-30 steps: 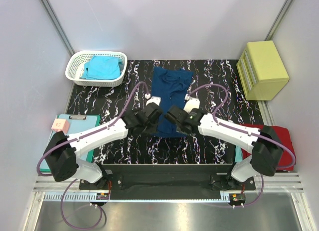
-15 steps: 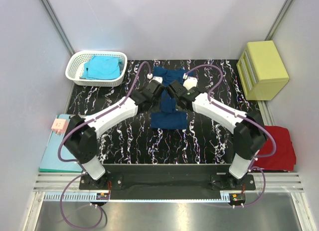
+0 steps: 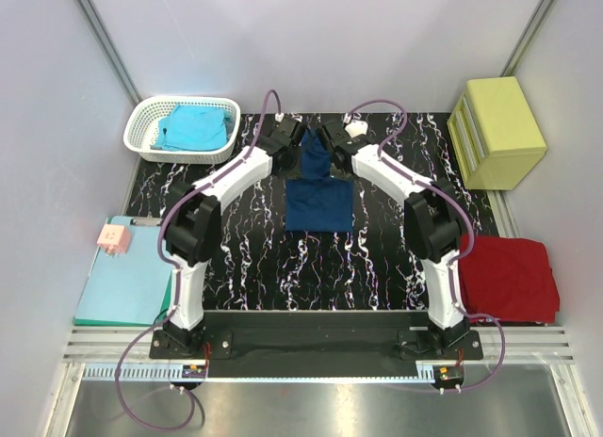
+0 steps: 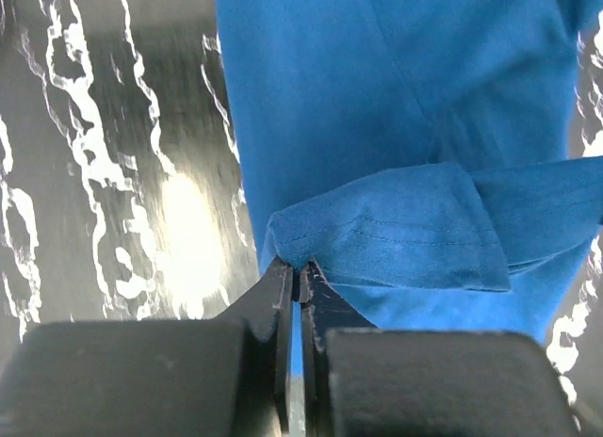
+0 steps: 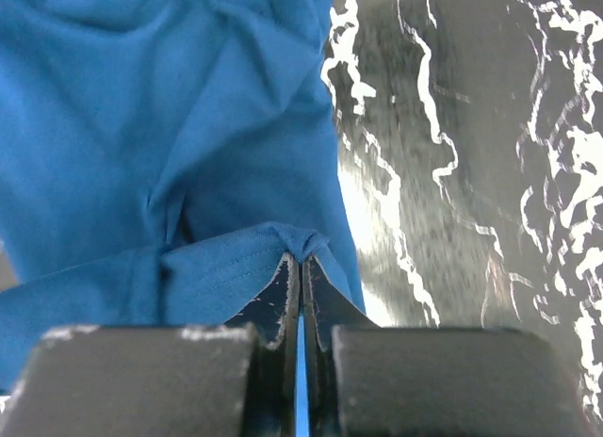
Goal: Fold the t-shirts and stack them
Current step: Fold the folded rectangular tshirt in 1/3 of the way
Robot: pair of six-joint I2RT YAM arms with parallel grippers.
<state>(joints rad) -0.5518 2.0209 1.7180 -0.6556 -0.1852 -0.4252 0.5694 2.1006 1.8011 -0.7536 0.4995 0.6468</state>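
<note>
The black marbled table (image 3: 226, 258) carries the navy t-shirt (image 3: 318, 206) at its centre, towards the far edge, now as a short rectangle. A second ago both arms were at its near hem. They have since carried that hem over to about the shirt's middle, so the half-fold is not yet laid or ready for release. The red t-shirt (image 3: 509, 277) lies at the right, and the turquoise t-shirt (image 3: 193, 128) is in the white basket (image 3: 139, 136). Only the wrist views show the grip: the left gripper (image 4: 300, 269) and right gripper (image 5: 300, 260) are each pinched almost closed on a stitched hem corner, with the lower layer spread beneath.
</note>
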